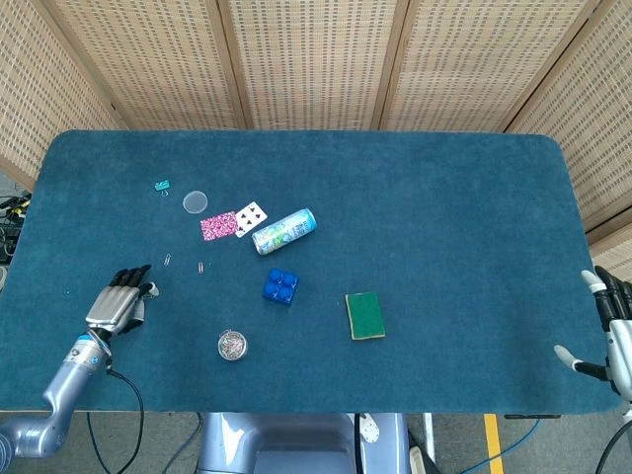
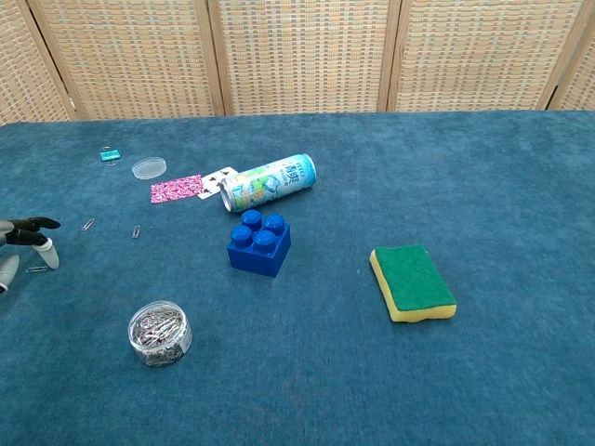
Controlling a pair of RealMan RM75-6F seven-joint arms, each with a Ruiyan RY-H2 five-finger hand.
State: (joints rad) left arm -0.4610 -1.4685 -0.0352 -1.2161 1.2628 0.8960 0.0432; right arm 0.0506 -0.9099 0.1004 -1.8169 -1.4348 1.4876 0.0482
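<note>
Obstacles clustered left of centre on the tabletop (image 1: 444, 197): can (image 1: 284, 231), playing cards (image 1: 234, 221), lid (image 1: 196, 202), blue brick (image 1: 281, 286), clip jar (image 1: 232, 346). Loose paper clips (image 1: 168, 261) lay just ahead of the left hand (image 1: 117, 309). Open cloth lay between the sponge and the right hand (image 1: 614, 331).
</note>
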